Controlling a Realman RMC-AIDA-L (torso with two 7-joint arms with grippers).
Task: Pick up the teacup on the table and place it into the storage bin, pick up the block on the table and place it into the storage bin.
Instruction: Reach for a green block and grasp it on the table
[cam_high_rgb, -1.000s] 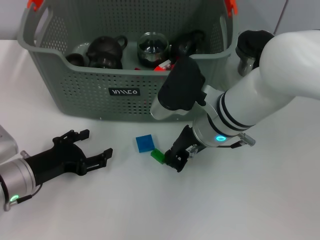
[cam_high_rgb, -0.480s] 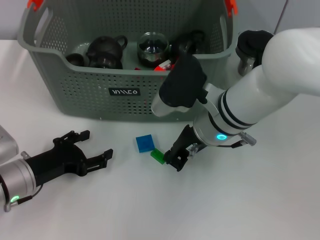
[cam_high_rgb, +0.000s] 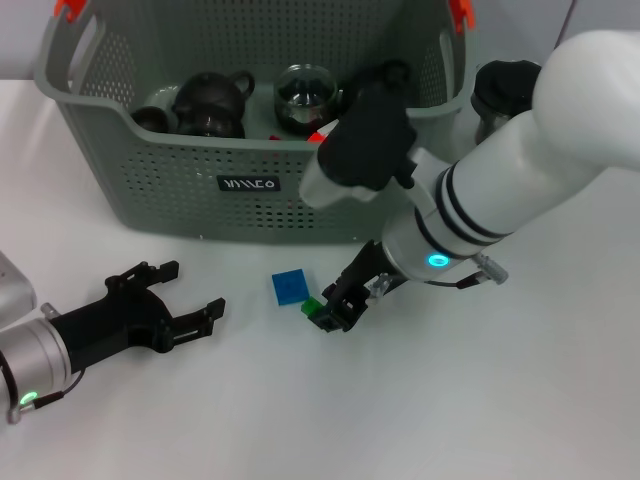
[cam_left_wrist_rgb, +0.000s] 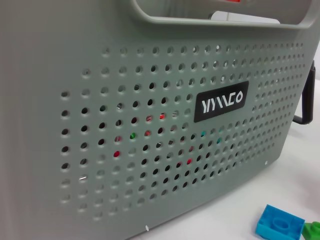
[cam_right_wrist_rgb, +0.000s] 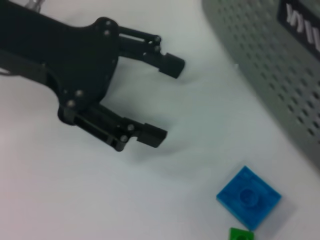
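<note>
The head camera looks steeply down over the bench (cam_high_rgb: 560, 400). The left wrist camera sits low, close against the storage bin (cam_left_wrist_rgb: 150, 125) wall (label facing it). Both wrist views share the blue block (cam_right_wrist_rgb: 248, 197).

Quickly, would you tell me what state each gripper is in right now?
Left gripper: open, empty, resting on the table.
Right gripper: at the green block; open or shut cannot be told.
</note>
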